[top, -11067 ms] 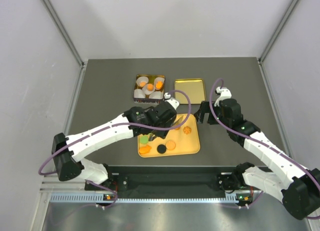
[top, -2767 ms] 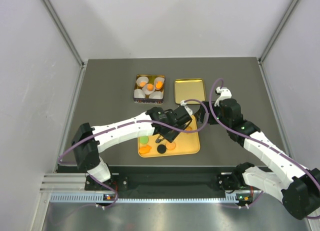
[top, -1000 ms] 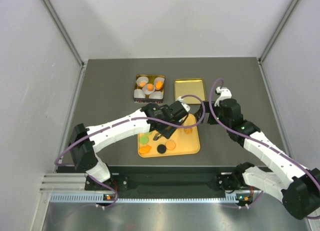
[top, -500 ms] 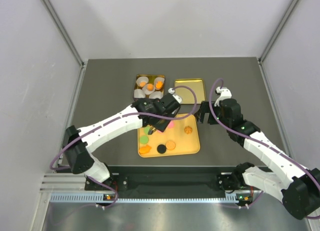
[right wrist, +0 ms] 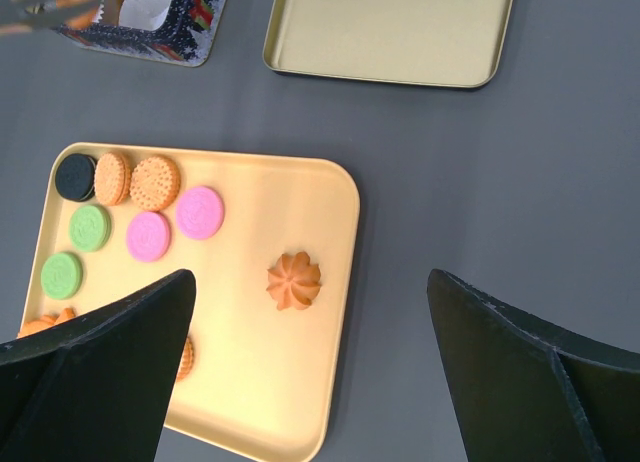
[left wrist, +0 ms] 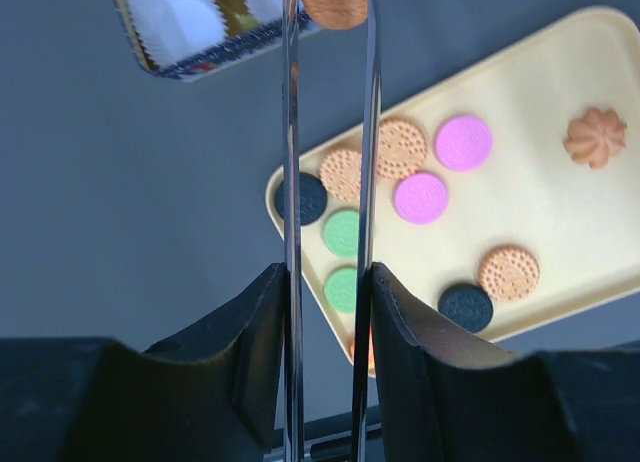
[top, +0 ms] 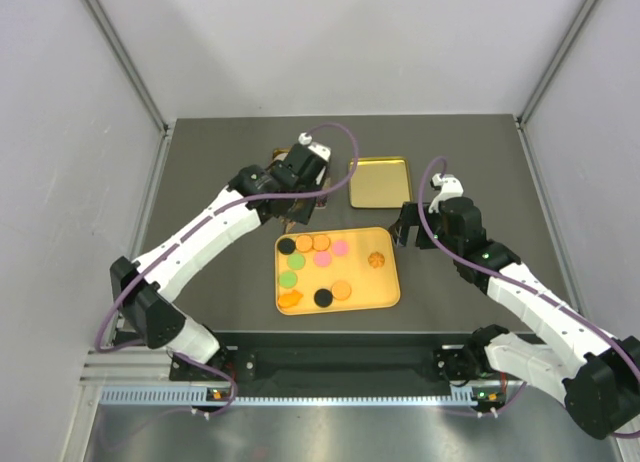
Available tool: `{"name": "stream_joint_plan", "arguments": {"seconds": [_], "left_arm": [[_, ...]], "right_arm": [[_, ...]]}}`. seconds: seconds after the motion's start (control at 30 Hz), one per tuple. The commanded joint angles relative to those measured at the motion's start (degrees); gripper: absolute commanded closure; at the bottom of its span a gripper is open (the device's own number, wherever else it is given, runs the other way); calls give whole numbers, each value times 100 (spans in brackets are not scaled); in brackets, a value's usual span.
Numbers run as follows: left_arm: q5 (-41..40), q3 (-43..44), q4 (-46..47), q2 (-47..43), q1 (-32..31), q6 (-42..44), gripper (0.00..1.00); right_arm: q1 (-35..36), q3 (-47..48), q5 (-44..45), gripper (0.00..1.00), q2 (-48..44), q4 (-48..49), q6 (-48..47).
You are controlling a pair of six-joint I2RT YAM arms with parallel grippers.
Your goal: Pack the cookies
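Several cookies lie on the yellow tray (top: 360, 282): black, tan, pink (top: 341, 248) and green discs and an orange flower-shaped one (top: 376, 261), also seen in the right wrist view (right wrist: 294, 280). My left gripper (top: 297, 204) is shut on a tan cookie (left wrist: 338, 4), held between its long metal blades (left wrist: 328, 42) at the near edge of the cookie tin (left wrist: 190, 60). The tin holds white paper cups (left wrist: 170, 17); my left wrist hides most of it from above. My right gripper (top: 405, 227) is open and empty (right wrist: 320, 382) above the tray's right edge.
The tin's gold lid (top: 379, 182) lies upturned on the table behind the tray, right of the tin, and also shows in the right wrist view (right wrist: 390, 27). Grey walls stand close on the left, right and back.
My left gripper has moved from the tray's upper left corner back and left to the tin, carrying the tan cookie. The cookies it hid now show. The right arm has not moved.
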Motion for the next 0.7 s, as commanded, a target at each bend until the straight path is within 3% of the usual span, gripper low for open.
{"name": "stream_joint_plan", "arguments": {"seconds": [0.0,0.67], "left_arm": [[-167,314,316,205,213,124,58],[26,-55,957,671,653,176,58]], "right_arm": [[-53,-1,-20,0,13,147,-62],[-53,-19,-20,0,-58,147,-71]]}}
